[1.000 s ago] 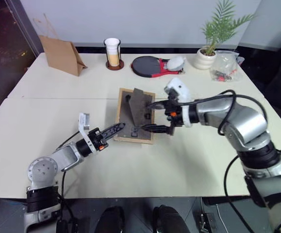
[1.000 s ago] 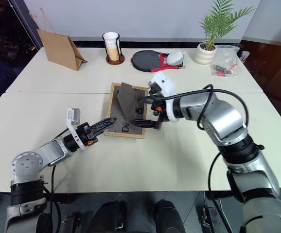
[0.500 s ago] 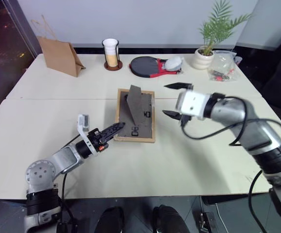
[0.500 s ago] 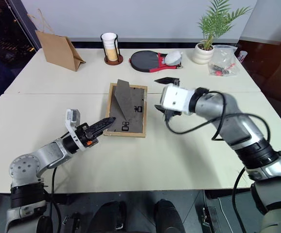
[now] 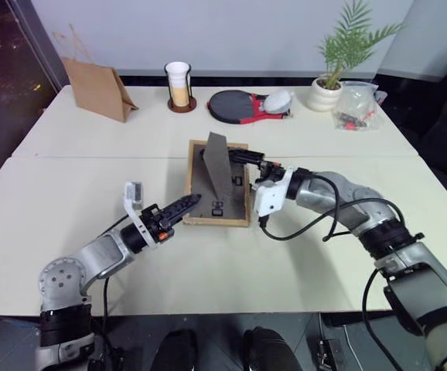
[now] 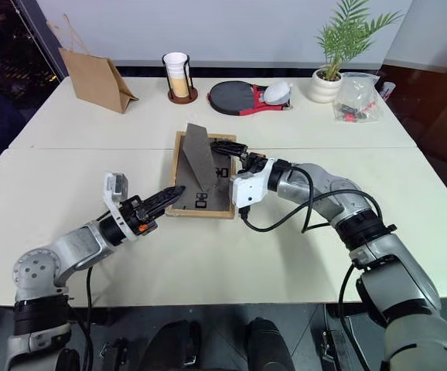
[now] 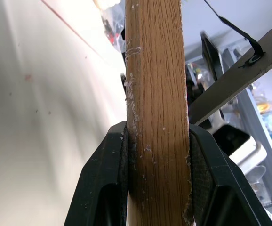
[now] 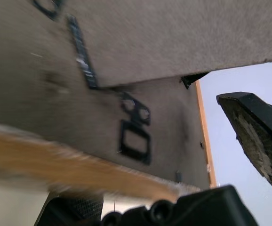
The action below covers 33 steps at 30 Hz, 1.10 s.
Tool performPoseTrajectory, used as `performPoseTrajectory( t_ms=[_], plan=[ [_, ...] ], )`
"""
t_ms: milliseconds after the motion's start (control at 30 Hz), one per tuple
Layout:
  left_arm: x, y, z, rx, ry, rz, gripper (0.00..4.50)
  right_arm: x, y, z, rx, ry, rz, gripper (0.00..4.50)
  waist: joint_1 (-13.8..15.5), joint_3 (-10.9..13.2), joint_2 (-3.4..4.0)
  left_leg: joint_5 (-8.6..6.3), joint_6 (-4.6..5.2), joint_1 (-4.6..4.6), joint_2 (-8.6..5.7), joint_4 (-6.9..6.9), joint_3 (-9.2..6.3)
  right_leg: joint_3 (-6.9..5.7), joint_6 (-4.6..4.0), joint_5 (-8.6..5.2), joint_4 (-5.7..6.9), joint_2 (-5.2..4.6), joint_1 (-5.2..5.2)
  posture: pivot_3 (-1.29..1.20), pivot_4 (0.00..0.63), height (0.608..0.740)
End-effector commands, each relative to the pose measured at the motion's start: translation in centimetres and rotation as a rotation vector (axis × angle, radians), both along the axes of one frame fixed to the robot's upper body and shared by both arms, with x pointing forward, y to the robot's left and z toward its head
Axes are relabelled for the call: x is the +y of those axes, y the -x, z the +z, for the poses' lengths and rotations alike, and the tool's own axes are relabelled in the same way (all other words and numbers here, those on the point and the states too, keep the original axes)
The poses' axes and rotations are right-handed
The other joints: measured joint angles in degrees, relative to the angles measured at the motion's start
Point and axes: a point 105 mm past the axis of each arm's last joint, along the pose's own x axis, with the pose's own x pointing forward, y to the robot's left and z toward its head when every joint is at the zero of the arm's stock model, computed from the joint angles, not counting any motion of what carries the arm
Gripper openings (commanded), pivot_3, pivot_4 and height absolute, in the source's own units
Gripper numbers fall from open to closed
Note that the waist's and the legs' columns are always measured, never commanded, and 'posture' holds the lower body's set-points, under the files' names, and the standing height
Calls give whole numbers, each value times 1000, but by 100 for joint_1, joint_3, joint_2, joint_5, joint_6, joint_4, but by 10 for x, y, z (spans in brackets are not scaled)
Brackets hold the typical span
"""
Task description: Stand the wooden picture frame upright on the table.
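The left gripper (image 5: 194, 200) is clamped on the near-left corner of the wooden picture frame (image 5: 218, 185), which is held back-up in the air above the table (image 5: 301, 255), stand raised. The right gripper (image 5: 247, 166), jaws spread wide, now reaches over the frame's right edge; half a second ago it hung well to the right. At the far edge, a holder (image 5: 179, 86) carries stacked cups, and a clear bag (image 5: 357, 104) holds small items.

Frame (image 5: 216, 184): light wood border, grain plain and edge scuffed rough; back panel matt grey-brown board; tabletop (image 5: 301, 255) smooth, matt cream; bag (image 5: 96, 87), upper left, brown paper; jaws black plastic, pads textured.
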Motion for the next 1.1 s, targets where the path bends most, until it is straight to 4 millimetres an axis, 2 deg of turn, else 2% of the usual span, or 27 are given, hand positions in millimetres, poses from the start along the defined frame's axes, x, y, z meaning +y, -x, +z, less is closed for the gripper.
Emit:
performPoseTrajectory(
  t_ms=[33,100,167,233,367,433,467,600,767,833,900,1000,1100],
  plan=[
    [-4,6,15,-67,23,-27,1062,2,-3,14,-43,-30,14,3908,7,0,0,0,0,0,0,0,-1,-1,0,0,0,0,1,0,150,740],
    [-4,7,15,-69,22,-30,1062,3,-3,13,-38,-30,18,3123,3,0,0,0,1,0,0,1,-3,-2,0,0,-1,0,3,0,150,740],
    [-5,8,16,-72,19,-33,1062,4,-3,11,-31,-26,25,2031,1,0,0,0,1,1,-1,1,-3,-1,0,0,0,-2,3,0,150,740],
    [-6,8,17,-73,20,-33,1062,5,-2,10,-30,-25,31,1397,-11,0,0,0,1,2,2,1,-4,-1,0,0,1,-2,3,0,150,740],
    [-6,9,18,-80,9,-45,1062,7,-1,10,-26,-29,39,1385,-7,0,0,-2,4,5,1,0,-8,-1,0,0,2,0,7,0,150,740],
    [-4,11,16,-84,-10,-50,2099,7,0,11,-15,-44,39,1385,-7,-1,-1,-2,4,6,1,1,-7,-1,0,0,3,0,8,0,150,740],
    [-1,11,14,-85,-23,-47,2470,7,0,12,-10,-50,40,1311,-9,-1,-1,-2,5,8,1,1,-8,-2,0,0,1,1,11,0,150,740],
    [27,7,12,-141,-127,19,4445,3,1,14,36,-78,34,1287,-22,0,0,-4,7,9,1,-2,-8,-3,-1,0,2,4,11,0,150,740],
    [84,4,33,-311,-342,135,4445,-5,2,14,176,-134,28,1287,-30,2,0,-11,20,9,2,-2,-8,-6,-3,-1,2,5,9,0,150,740],
    [110,0,43,-384,-460,174,4445,-7,3,12,344,-190,20,1287,-24,2,1,-15,26,10,3,-6,-7,-6,-4,-2,1,7,9,0,150,740],
    [126,-3,47,-424,-561,172,4445,-8,10,5,632,-243,29,1287,-14,4,4,-16,29,11,5,-10,-9,-10,-5,-2,-3,9,13,0,150,740],
    [124,-10,49,-460,-606,150,4445,-5,26,3,1014,-300,95,1287,27,5,7,-22,39,11,5,-9,-12,-15,-3,-1,-6,-2,18,0,150,740],
    [109,-14,43,-491,-648,102,4445,-3,36,-1,1333,-292,136,1287,14,5,7,-27,47,10,3,-4,-11,-15,-2,-1,-6,-18,19,0,150,740]
  ],
)
